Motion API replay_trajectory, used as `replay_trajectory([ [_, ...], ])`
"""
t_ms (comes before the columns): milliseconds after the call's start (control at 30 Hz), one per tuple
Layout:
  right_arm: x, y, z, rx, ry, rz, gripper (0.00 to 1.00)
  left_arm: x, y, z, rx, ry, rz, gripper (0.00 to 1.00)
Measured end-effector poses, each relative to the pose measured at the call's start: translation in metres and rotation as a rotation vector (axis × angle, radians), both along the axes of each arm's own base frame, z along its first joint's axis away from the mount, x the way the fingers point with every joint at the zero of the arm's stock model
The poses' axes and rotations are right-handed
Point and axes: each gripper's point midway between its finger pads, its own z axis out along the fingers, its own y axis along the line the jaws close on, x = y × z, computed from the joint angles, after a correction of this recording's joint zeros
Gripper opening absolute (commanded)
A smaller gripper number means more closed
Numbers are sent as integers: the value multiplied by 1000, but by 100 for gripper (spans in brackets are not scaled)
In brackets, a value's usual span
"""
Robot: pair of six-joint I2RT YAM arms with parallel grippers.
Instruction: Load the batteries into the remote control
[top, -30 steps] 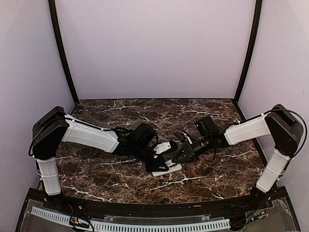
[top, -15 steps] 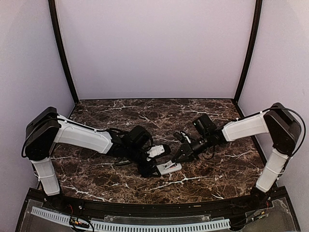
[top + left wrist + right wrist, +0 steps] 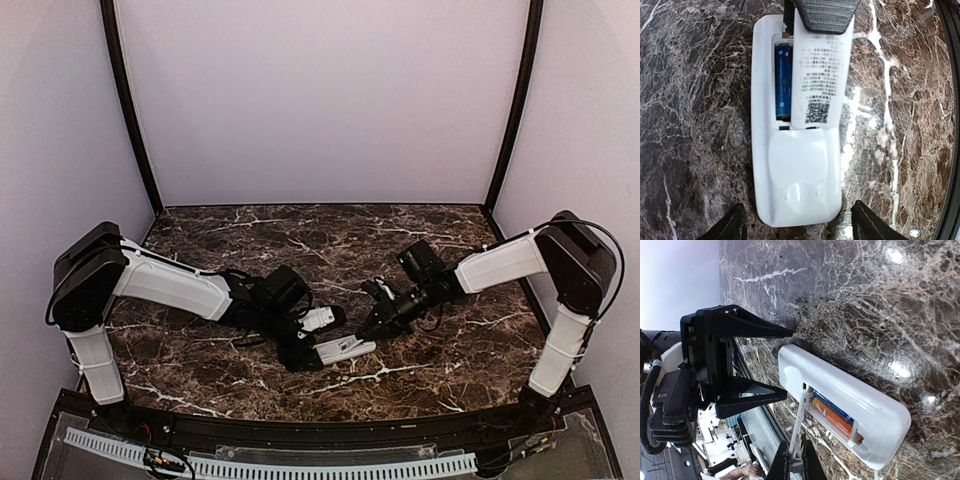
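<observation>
The white remote control (image 3: 345, 348) lies back-up on the marble table, near the front middle. Its battery bay is open, with a blue battery (image 3: 783, 80) and an orange battery (image 3: 835, 421) inside. My right gripper (image 3: 796, 460) is shut on the thin white battery cover (image 3: 799, 422), which has a printed label (image 3: 817, 75). It holds the cover tilted, with its far edge at the bay's end. My left gripper (image 3: 800, 227) is open, its fingertips (image 3: 735, 225) on either side of the remote's closed end (image 3: 800, 175) without touching it. Both grippers meet over the remote in the top view: left (image 3: 310, 348), right (image 3: 372, 326).
The table's black front rail (image 3: 320, 430) with a white perforated strip (image 3: 270, 465) runs in front of the remote. The same edge shows in the left wrist view (image 3: 951, 150). Pale walls enclose the left, back and right sides.
My left gripper has drawn back a little to the left and lower. The remote has stayed in place. My right gripper has followed, down and left, holding the cover.
</observation>
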Motion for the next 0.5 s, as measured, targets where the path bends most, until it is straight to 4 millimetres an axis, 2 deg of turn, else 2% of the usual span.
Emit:
replay_trajectory([
  [500, 9, 1, 4, 12, 12, -39, 0, -10, -9, 2, -64, 75, -8, 58],
])
